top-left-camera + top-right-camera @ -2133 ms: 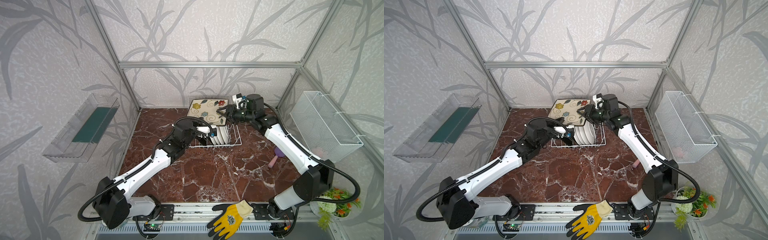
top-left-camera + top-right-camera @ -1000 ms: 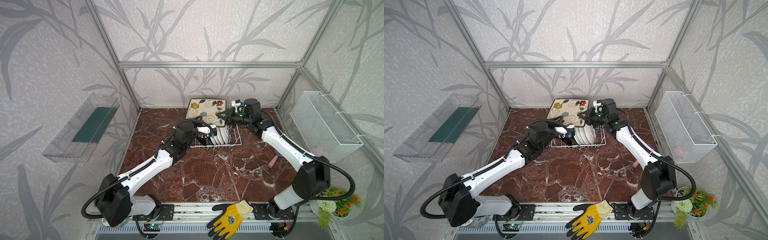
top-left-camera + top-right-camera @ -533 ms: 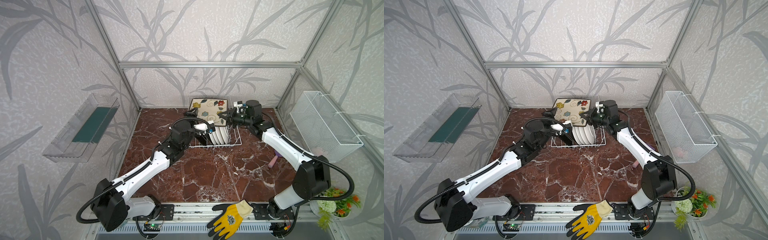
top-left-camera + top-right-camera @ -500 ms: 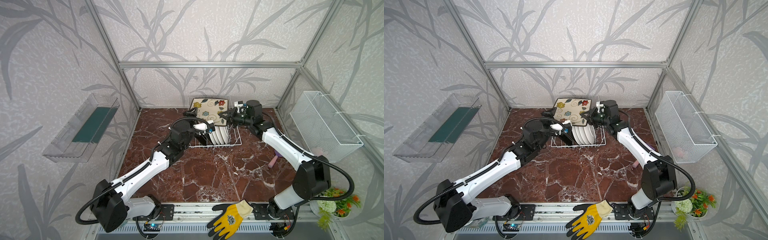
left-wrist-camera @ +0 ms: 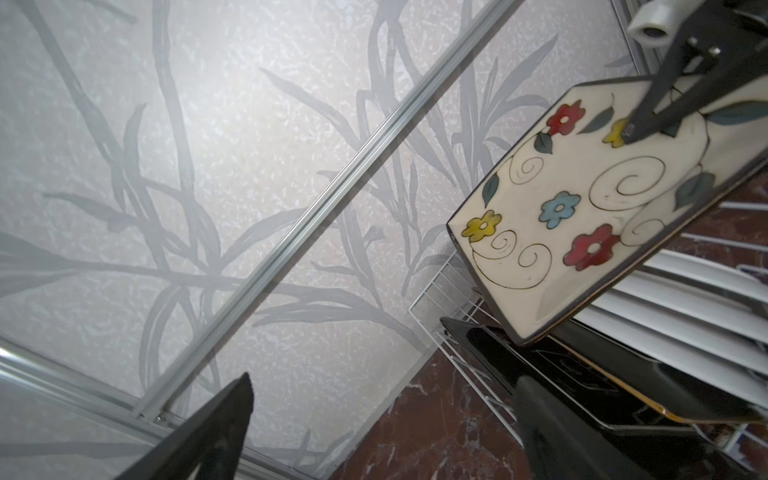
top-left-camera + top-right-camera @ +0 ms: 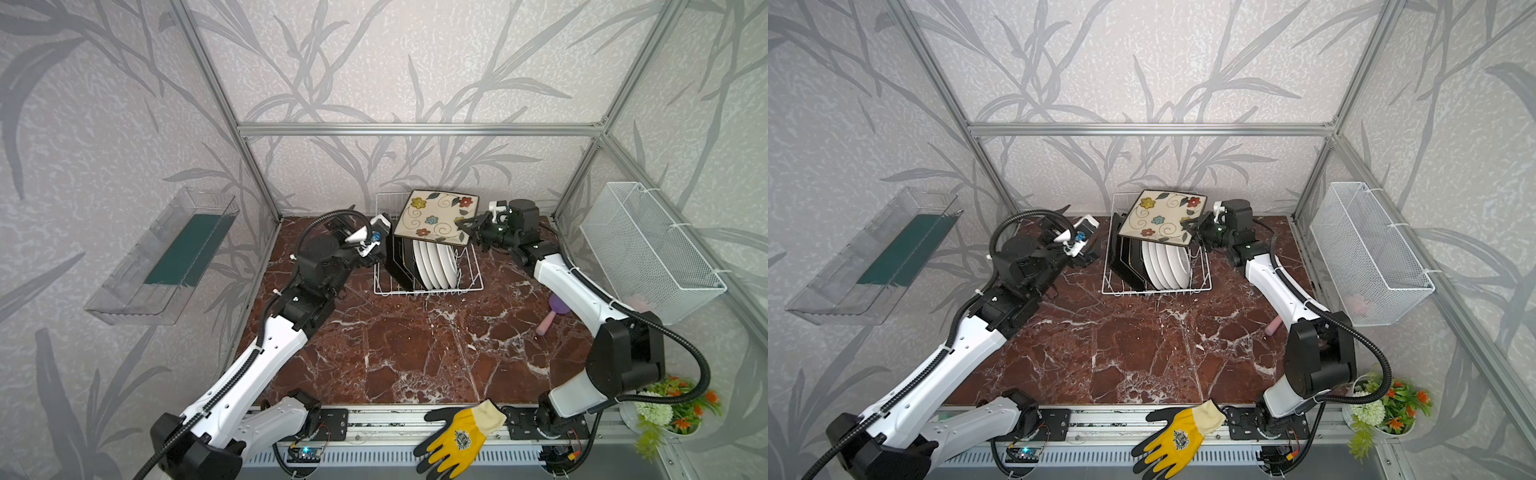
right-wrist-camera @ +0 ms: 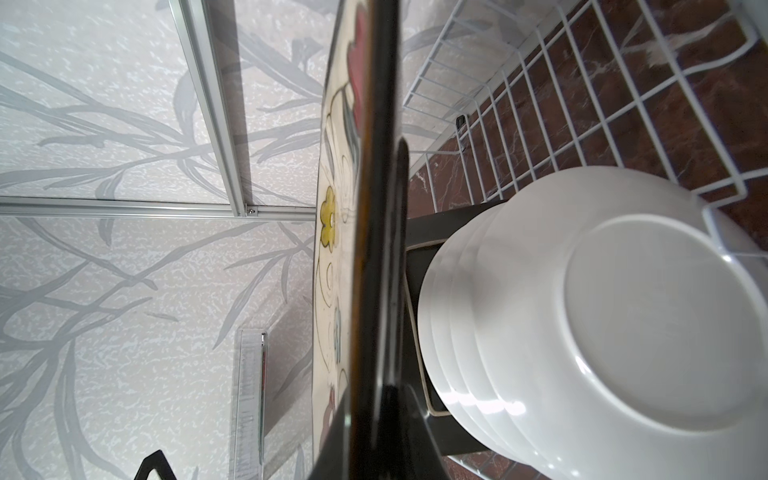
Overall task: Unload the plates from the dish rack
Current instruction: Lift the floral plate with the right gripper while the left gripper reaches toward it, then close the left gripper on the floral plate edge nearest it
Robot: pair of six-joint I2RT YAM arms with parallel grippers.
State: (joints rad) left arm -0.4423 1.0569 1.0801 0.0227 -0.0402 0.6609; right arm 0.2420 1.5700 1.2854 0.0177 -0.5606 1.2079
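scene: two-arm robot at a red marble counter (image 6: 415,357), mid-unload, seen from above.
left arm (image 6: 274,345): stretched fwd from the near-left base, elbow bent, wrist aimed at the left end of the dish rack (image 6: 476,274).
left gripper (image 5: 386,380): jaws spread wide, nothing btwn them; just beside the rack's left end, next to the black-backed square plates (image 6: 398,262). contact w/ them: cannot tell.
right arm (image 6: 569,286): rises from the near-right base, forearm reaching back and inward, wrist about level, pointing left.
right gripper (image 6: 467,226): clamped on the right corner of the flowered square plate (image 6: 434,222); in the left wrist view one finger (image 5: 652,112) lies on the cream face.
flowered square plate: lifted above the rack's far half, tilted, face up; its low edge sits over the tops of the racked plates, touching or not: cannot tell.
in the rack: black-backed square plates on edge at left, round white plates (image 6: 436,264) on edge right beside them, plain backs showing in the right wrist view.
dish rack: on the counter, back centre.
writing: yellow glove (image 6: 461,434) on the front rail carries a round emblem; lettering too small to read.
surrounds: clear tray (image 6: 137,286) on left wall, white mesh basket (image 6: 648,249) on right wall.
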